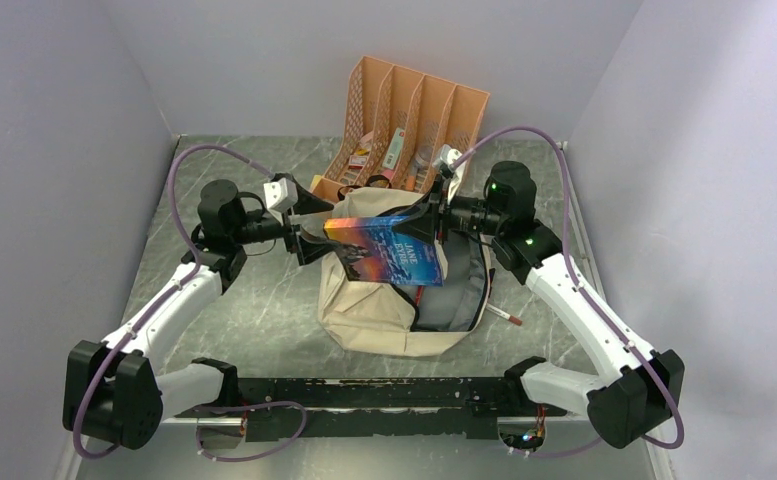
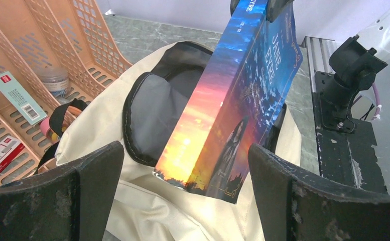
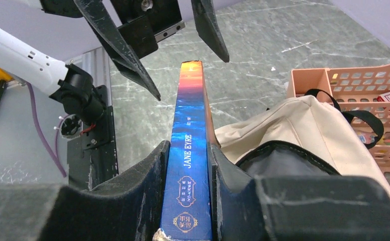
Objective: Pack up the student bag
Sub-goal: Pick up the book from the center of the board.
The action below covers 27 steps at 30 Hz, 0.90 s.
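The right hand (image 3: 188,160) squeezes the Jane Eyre book (image 3: 190,105) over the student bag (image 3: 308,125). The book's far end points into the open left hand (image 1: 312,234).

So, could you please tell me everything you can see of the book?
The book is a thick Jane Eyre paperback, glossy, cover and spine fading from deep blue to sunset orange, with pale lettering and gold ornaments; its corners look worn. Closed, it hangs tilted over the open bag. The right gripper clamps one end, jaws shut across the covers; the left gripper has open jaws flanking the other end without touching it.
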Tool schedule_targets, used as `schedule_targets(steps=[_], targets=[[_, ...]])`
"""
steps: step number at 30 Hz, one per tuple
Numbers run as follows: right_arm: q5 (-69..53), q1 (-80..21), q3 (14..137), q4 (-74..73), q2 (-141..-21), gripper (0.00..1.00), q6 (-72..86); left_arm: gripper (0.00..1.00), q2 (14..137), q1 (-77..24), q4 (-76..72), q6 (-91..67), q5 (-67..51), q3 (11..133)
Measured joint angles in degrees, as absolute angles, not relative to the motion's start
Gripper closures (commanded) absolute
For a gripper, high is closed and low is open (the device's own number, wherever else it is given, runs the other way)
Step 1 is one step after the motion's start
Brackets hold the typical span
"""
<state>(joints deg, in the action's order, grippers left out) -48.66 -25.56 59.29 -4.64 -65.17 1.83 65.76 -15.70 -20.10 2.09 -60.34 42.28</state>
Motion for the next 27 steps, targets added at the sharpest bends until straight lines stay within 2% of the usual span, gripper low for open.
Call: schedule_targets(steps=[4,9,11,18,21,22,24,25,27], targets=[[-49.56,-25.56,59.29,-4.23,-65.17,1.00,1.26,0.06,66.06,-15.70,-20.21,2.07,-60.34,42.28],[-50.04,-25.56,59.29,-3.11,-64.82,1.00,1.52,0.16,67.29,-16.32,-21.78,-0.25,-63.55,42.28],[-50.39,-25.56,59.29,-2.48,-64.60,1.00,1.72,0.25,67.42,-16.93,-22.76,-1.52,-65.23,42.28],[-53.45,-25.58,59.29,-1.15,-63.55,1.00,2.46,0.66,67.48,-18.33,-20.93,-0.49,-68.82,43.31],[-54.83,-25.56,59.40,-1.41,-63.11,1.00,1.93,0.89,67.64,-18.65,-18.13,1.50,-71.00,44.82],[-55.29,-25.56,59.64,-1.74,-63.05,1.00,1.34,0.94,67.70,-18.79,-17.37,2.26,-71.92,45.19],[-56.10,-25.56,60.27,-2.63,-63.02,1.00,0.14,0.95,67.75,-18.96,-16.58,3.29,-72.53,45.74],[-56.23,-25.54,60.75,-3.53,-63.02,0.96,-0.51,0.95,67.79,-19.00,-16.08,3.49,-72.71,46.02],[-56.34,-25.56,62.00,-5.80,-63.02,0.72,-1.91,0.95,67.83,-19.11,-15.29,4.03,-73.14,46.50]])
